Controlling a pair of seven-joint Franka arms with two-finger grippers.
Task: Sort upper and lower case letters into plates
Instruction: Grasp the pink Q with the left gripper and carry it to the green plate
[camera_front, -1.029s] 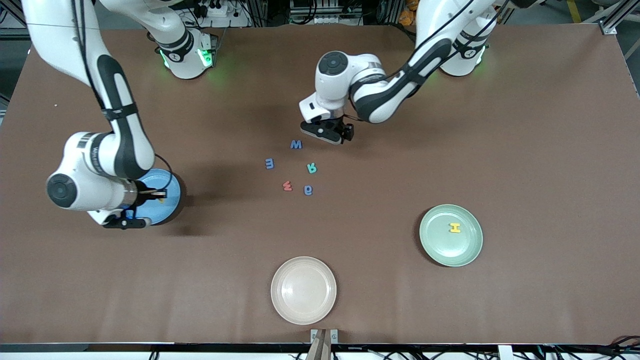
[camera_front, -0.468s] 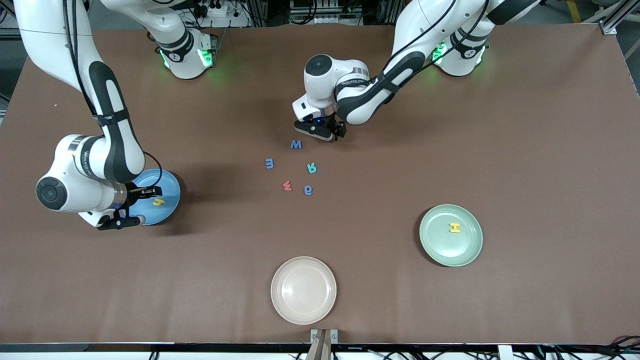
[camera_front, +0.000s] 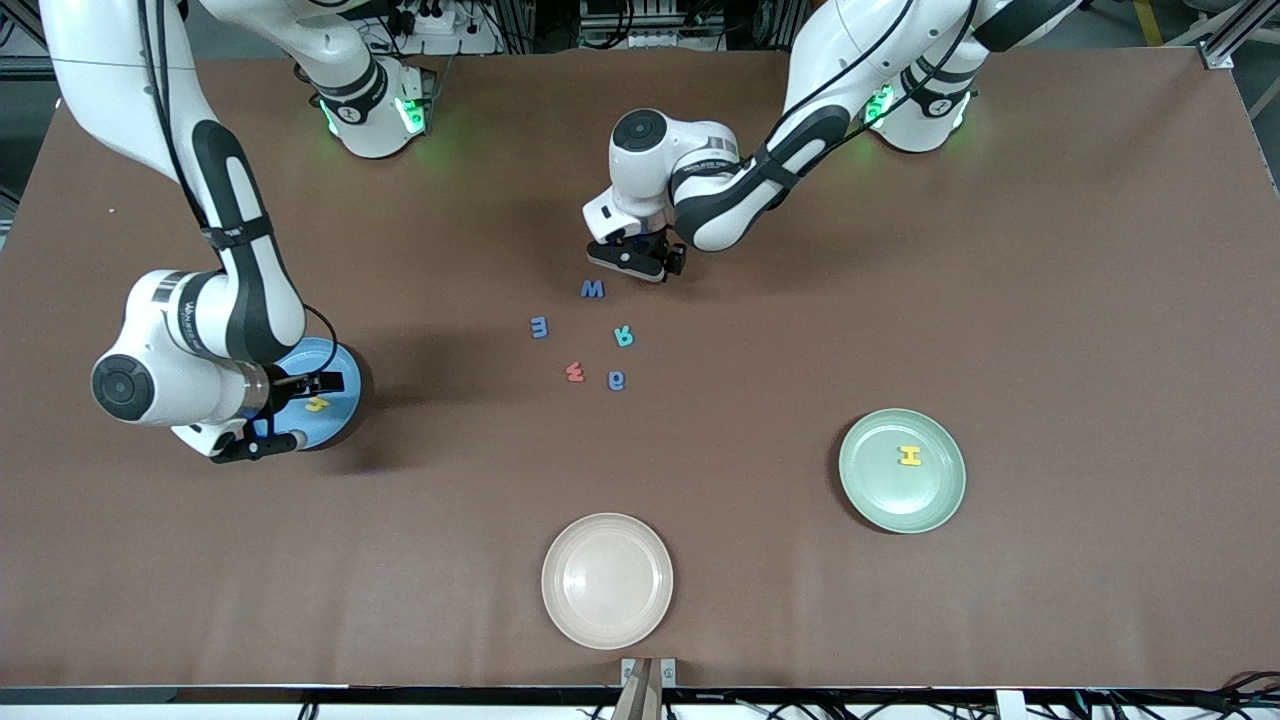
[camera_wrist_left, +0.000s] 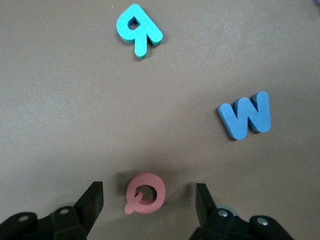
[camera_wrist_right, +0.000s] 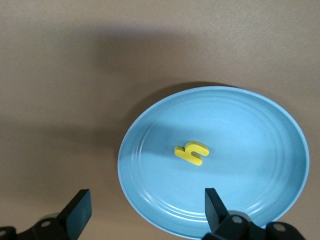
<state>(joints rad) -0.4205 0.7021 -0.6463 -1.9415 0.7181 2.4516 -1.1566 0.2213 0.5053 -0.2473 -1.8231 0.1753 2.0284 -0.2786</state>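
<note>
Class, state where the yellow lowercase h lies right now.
The yellow lowercase h lies in the sky blue plate at the right arm's end of the table, under the open right gripper.

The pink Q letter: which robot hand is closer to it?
Left. The left gripper has its open fingers on either side of the pink Q; the right gripper hangs over the blue plate.

A wide table (camera_front: 1050, 300) covered in matte brown is seen, evenly lit from above, with soft shadows cast on it. Along its upper edge, aluminium framing and tangled cables (camera_front: 640, 20) are glimpsed — a grey floor (camera_front: 1100, 25) shows there too. At the lower edge, a small metal bracket (camera_front: 648, 672) is fixed — dark cables trail past it.
</note>
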